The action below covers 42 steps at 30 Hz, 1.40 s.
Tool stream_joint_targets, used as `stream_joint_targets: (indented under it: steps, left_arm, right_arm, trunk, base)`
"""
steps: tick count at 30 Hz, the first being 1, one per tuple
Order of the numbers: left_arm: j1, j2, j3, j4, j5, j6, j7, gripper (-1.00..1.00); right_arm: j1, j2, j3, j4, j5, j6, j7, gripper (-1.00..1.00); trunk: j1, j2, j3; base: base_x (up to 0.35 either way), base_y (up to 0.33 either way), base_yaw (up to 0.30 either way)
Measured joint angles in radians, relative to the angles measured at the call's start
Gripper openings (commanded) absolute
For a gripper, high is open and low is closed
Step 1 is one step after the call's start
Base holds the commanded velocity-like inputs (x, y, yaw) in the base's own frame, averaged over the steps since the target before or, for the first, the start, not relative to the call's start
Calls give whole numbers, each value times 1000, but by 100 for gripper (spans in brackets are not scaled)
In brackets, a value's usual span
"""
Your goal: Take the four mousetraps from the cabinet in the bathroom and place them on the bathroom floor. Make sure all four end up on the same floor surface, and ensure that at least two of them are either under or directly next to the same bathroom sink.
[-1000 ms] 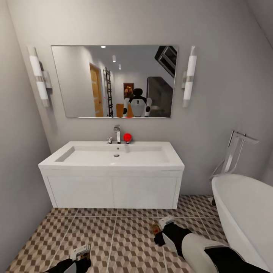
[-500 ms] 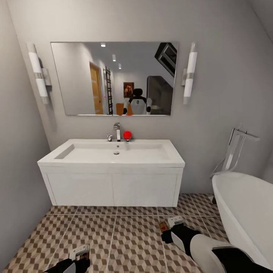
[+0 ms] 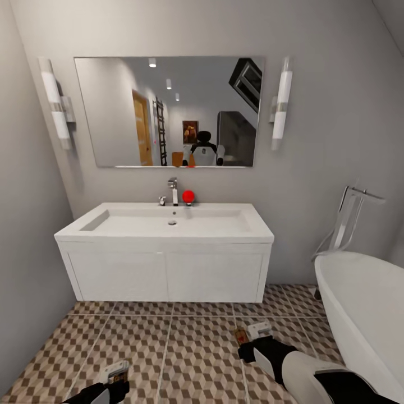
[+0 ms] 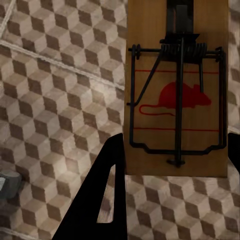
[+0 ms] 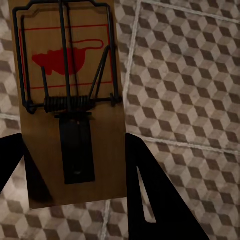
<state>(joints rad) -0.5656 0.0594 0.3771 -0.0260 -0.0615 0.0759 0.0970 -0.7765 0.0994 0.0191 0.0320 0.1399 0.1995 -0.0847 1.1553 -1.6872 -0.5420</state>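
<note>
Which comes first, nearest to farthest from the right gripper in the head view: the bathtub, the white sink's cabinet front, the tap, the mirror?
From the right gripper, which holds a mousetrap:
1. Bathtub, just to its right.
2. Sink cabinet front, ahead and slightly left.
3. Tap, behind the basin by the wall.
4. Mirror, high on the wall above the tap.
The bathtub and the cabinet front are fairly close to call.

— What's on the grey wall?
— A wide mirror, flanked by two tube lamps.
— And to the side?
— A white tub with a tall chrome filler.
</note>
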Motion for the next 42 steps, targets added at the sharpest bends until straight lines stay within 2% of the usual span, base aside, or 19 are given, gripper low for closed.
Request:
stream_joint_targets:
  steps: [7, 17, 32, 36, 39, 42]
  left_arm:
    - [0, 6, 1, 0, 0, -35, 36, -100]
    - [1, 12, -1, -3, 0, -158, 104, -100]
    - [1, 10, -3, -4, -4, -174, 121, -100]
    - [1, 8, -6, -4, -27, -169, 121, -100]
    - [1, 7, -10, -3, -70, -167, 122, -100]
    - [1, 7, -10, -3, -90, -166, 126, -100]
  right_arm:
    - [1, 3, 1, 0, 0, -12, 1, -100]
    - [2, 1, 1, 0, 0, -15, 1, -100]
    - [2, 1, 0, 0, 0, -21, 1, -100]
    - [2, 0, 0, 0, 0, -24, 1, -100]
    - [2, 0, 0, 0, 0, -33, 1, -100]
    - [2, 0, 0, 0, 0, -48, 1, -100]
  trunk:
    - [27, -49, -22]
    - [65, -119, -53]
    - [123, -224, -100]
    - [138, -252, -113]
    - [150, -273, -122]
    - [161, -294, -132]
  base:
    - [0, 0, 0]
    - [0, 0, 0]
    - [0, 0, 0]
    - [0, 0, 0]
    - [0, 0, 0]
    - [0, 0, 0]
